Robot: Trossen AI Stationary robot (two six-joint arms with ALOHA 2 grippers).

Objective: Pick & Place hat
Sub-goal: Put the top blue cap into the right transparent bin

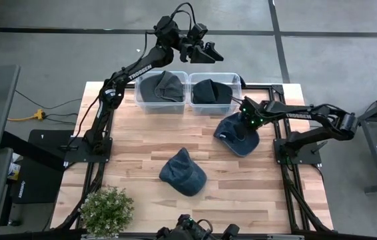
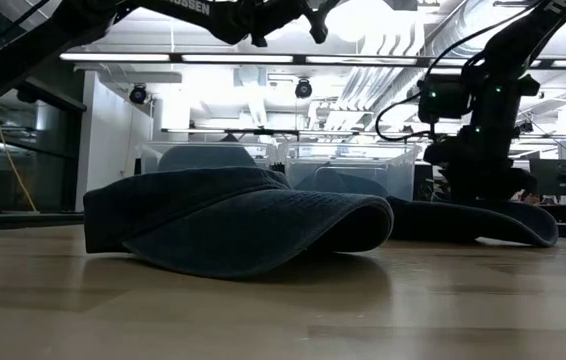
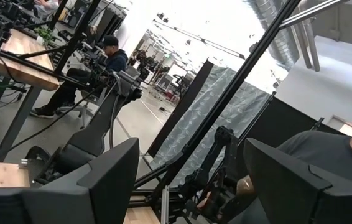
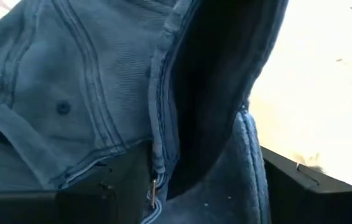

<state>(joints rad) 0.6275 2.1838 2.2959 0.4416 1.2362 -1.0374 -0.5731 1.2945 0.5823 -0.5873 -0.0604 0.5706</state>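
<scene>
Overhead, right gripper [image 1: 247, 124] sits on the hat [image 1: 236, 135] beside the right bin [image 1: 238, 85]; only its wrist view shows spread fingers straddling fabric (left gripper [image 1: 208, 52] open, aloft beyond bins).

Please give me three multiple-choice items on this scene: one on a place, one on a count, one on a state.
1. Where is the right gripper?
A. Down at the hat near the right bin
B. Over the plant
C. Beyond the table's far edge

2. How many hats lie on the bare table?
A. None
B. Two
C. Four

3. How are the left gripper's fingers?
A. Shut on a hat
B. Open, holding nothing
C. Shut, empty

Answers:
1 A, the high view shows it on that hat.
2 B, that hat plus the middle one; the others sit in bins.
3 B, its wrist view shows the fingers apart, nothing between.
</scene>
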